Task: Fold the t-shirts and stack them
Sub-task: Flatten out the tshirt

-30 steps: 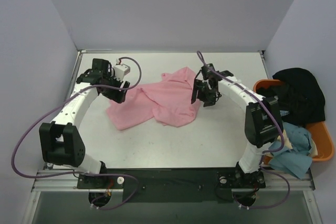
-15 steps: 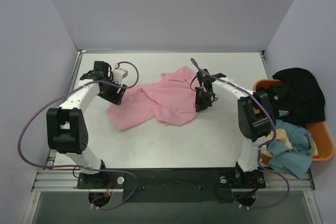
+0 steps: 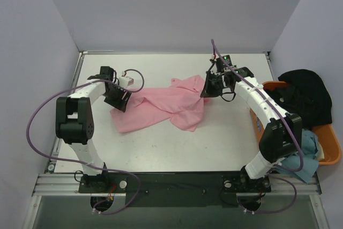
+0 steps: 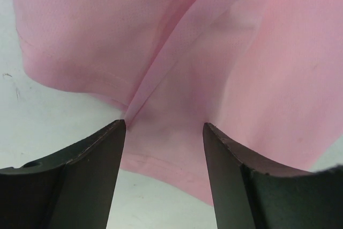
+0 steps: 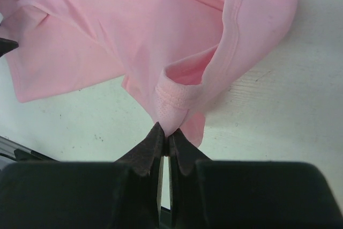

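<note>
The light pink t-shirt (image 3: pixel 166 105) lies crumpled and stretched across the middle of the table. My right gripper (image 3: pixel 208 90) is shut on a bunched hem at its right end, and the pinched cloth (image 5: pixel 177 108) hangs from the closed tips of that gripper (image 5: pixel 167 132). My left gripper (image 3: pixel 119 100) hangs open low over the shirt's left edge; in the left wrist view its fingers (image 4: pixel 107 148) straddle a fold of pink cloth (image 4: pixel 214 52) and touch nothing. A black t-shirt (image 3: pixel 305 95) and a light blue one (image 3: pixel 300 156) lie in the tub at the right.
An orange tub (image 3: pixel 331 151) stands off the table's right edge, with clothes heaped in it and spilling over. Lilac walls close the table at the back and both sides. Purple cables loop off both arms above the table.
My right gripper closed on the pink shirt's right end and drew it up, stretching the cloth. My left gripper slid down to the shirt's left edge and narrowed slightly.
</note>
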`<state>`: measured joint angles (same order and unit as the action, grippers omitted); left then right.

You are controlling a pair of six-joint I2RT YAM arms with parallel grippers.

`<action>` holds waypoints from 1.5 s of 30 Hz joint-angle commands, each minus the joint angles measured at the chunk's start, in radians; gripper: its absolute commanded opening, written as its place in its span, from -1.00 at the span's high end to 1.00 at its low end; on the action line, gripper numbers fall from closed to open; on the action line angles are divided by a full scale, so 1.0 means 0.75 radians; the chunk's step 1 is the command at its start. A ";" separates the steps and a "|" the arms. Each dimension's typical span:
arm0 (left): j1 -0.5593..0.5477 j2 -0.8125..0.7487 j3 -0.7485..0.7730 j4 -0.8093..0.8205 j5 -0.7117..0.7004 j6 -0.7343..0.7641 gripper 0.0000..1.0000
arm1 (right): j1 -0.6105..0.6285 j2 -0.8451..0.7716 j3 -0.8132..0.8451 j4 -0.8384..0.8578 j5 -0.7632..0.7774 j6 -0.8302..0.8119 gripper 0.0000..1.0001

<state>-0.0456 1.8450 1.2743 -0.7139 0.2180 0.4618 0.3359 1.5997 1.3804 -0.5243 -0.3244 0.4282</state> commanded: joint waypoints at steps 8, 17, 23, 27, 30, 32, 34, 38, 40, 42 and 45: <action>0.024 0.035 0.056 0.079 0.032 0.114 -0.37 | -0.024 -0.067 -0.010 -0.039 -0.009 -0.027 1.00; 0.044 0.084 0.070 -0.079 0.020 0.172 0.03 | -0.043 -0.081 0.008 -0.047 0.009 -0.041 1.00; 0.051 -0.005 0.103 -0.230 0.036 0.245 1.00 | -0.100 -0.149 0.084 -0.080 0.013 -0.043 1.00; 0.040 -0.156 0.319 -0.375 0.055 0.207 1.00 | -0.106 -0.245 0.249 -0.182 0.050 -0.084 1.00; 0.024 -0.255 0.631 -0.510 0.037 0.200 1.00 | -0.106 -0.375 0.415 -0.244 0.075 -0.105 1.00; 0.016 -0.314 0.830 -0.614 0.006 0.196 1.00 | -0.106 -0.468 0.505 -0.260 0.089 -0.111 1.00; 0.010 -0.376 0.998 -0.700 -0.043 0.192 1.00 | -0.106 -0.562 0.589 -0.262 0.091 -0.121 1.00; -0.001 -0.545 1.223 -0.770 -0.129 0.190 1.00 | -0.104 -0.721 0.742 -0.262 0.034 -0.143 1.00; -0.009 -0.660 1.301 -0.789 -0.154 0.204 1.00 | -0.104 -0.781 0.818 -0.266 -0.015 -0.125 1.00; -0.011 -0.735 1.383 -0.809 -0.158 0.221 1.00 | -0.104 -0.838 0.863 -0.264 -0.042 -0.082 1.00; -0.013 -0.791 1.477 -0.846 -0.172 0.231 1.00 | -0.108 -0.926 0.857 -0.268 -0.052 -0.023 1.00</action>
<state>-0.0517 1.2747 2.3104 -1.2358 0.1318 0.6155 0.2565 0.9260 2.0411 -0.6960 -0.3248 0.3527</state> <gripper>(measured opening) 0.024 0.007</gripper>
